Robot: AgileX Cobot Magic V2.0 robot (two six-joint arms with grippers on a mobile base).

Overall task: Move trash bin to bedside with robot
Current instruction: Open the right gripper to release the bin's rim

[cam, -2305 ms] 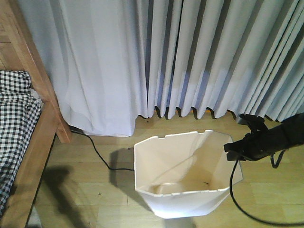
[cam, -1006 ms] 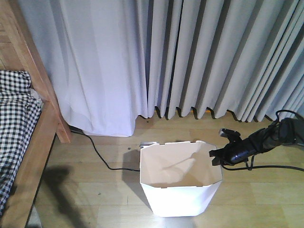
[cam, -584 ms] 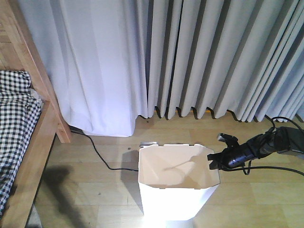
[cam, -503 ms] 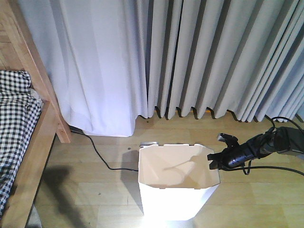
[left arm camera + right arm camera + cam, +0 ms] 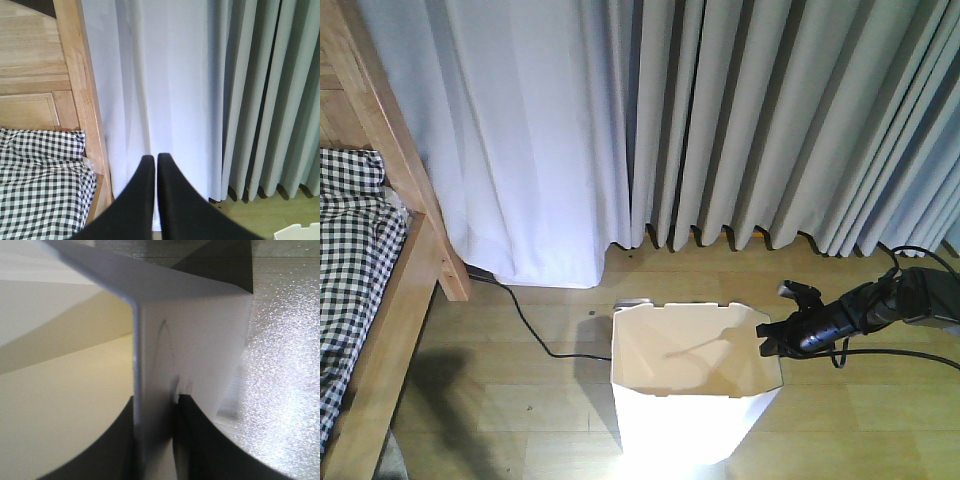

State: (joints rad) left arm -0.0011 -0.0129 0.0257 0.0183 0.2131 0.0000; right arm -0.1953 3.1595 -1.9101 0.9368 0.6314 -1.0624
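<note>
While the white trash bin [image 5: 692, 385] stands upright on the wood floor [image 5: 520, 400] at lower centre of the front view, the right gripper [image 5: 767, 340] pinches its right rim wall. Right wrist view confirms: the two black fingers [image 5: 200, 440] sit on either side of the thin white wall [image 5: 165, 365], one inside the cream interior, one outside, pressed against it. Black arm [image 5: 860, 310] runs off the right edge, with a black cable [image 5: 890, 352] trailing beside it on the floor.

Bin is well apart from the bed [image 5: 370, 300], which occupies the left edge: light wood frame, black-and-white checked bedding [image 5: 350, 240]. Grey curtains [image 5: 720, 120] hang across the top, reaching the floor just behind the bin. Another black cord [image 5: 525, 320] snakes over the floor from the curtain base toward the bin's left side.

Left gripper [image 5: 152, 165] hangs in air in its wrist view, fingers pressed together, holding nothing, pointing at the curtains [image 5: 225, 90] beside the bed's wooden post [image 5: 82, 100]. Bin corner shows at lower right [image 5: 300, 232].
</note>
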